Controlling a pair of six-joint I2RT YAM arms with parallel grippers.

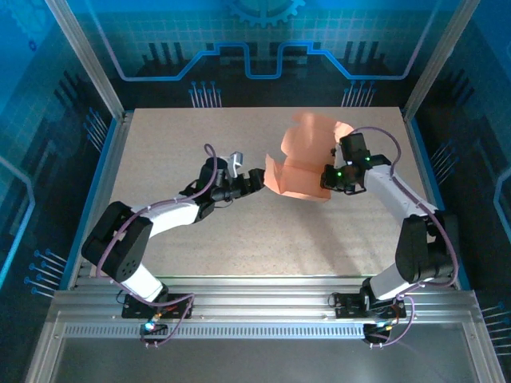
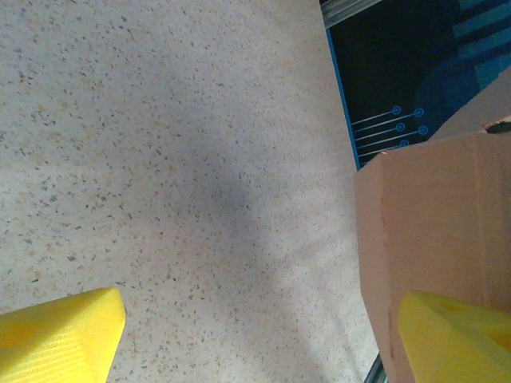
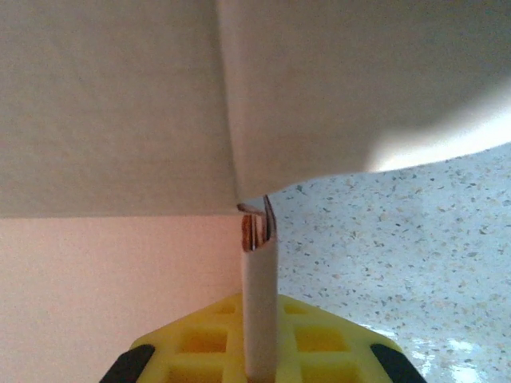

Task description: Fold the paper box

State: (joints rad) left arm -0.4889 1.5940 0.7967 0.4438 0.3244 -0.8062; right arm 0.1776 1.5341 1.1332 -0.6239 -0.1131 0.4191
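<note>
paper box (image 1: 303, 163), partly erected, stands right of centre on the speckled worktop (image 1: 239, 247). right claw (image 1: 327, 177) is clamped on a thin upright wall of the box. left claw (image 1: 257, 179), fingers spread apart, sits at the box's left flap.

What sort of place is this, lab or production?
Probably a robot test cell: speckled table inside aluminium frame posts, printed blue backdrop walls, slotted mounting rail along the near edge.
</note>
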